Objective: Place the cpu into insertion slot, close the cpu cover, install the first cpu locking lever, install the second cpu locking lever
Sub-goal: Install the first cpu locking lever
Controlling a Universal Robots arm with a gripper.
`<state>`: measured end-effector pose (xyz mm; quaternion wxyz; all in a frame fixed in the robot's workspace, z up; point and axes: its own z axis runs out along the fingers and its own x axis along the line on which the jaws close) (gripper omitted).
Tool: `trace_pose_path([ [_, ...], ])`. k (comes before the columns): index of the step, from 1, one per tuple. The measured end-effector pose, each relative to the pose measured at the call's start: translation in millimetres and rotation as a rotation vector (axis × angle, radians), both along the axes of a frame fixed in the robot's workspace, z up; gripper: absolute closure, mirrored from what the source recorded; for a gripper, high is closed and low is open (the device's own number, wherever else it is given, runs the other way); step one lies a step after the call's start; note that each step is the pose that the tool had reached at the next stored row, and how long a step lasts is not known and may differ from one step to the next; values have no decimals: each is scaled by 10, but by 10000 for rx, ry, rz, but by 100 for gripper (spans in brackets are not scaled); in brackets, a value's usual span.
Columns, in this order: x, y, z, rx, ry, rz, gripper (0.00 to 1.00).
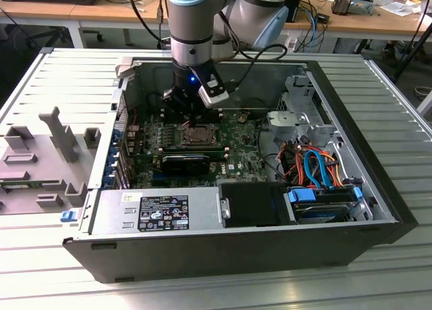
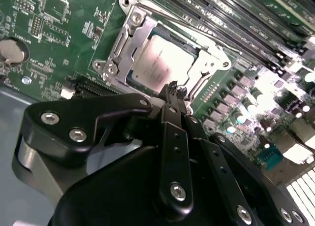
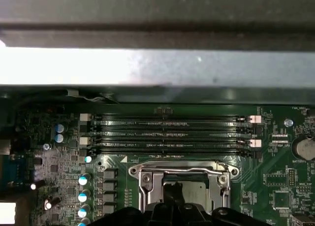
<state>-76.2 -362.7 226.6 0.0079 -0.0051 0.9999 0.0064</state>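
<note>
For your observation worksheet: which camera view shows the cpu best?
The second wrist view: the cpu lies seated under the cpu cover. The first wrist view shows a sliver behind the gripper; the exterior view, a tiny patch.

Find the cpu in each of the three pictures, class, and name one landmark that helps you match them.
Exterior view: cpu mid-motherboard, just below the gripper.
Second wrist view: cpu under the cpu cover, beyond the fingertips.
First wrist view: cpu partly behind the gripper.
Shared landmark: memory slots beside the socket.

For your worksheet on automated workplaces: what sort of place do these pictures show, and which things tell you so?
Probably a robotics lab or test workshop: an opened desktop computer case lies on a slatted metal workbench, a robot arm reaches into it over the motherboard, and cluttered desks stand behind.
</note>
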Motion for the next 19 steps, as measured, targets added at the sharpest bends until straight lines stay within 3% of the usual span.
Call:
trace_pose_path([
  [3,-14,1,72,0,-22,-11,89],
  [7,-160,14,67,3,-67,-16,89],
  [13,-163,235,45,-3,-65,-26,89],
  [14,-163,255,37,-1,-68,-27,89],
  [19,-162,256,24,-2,-67,-19,89],
])
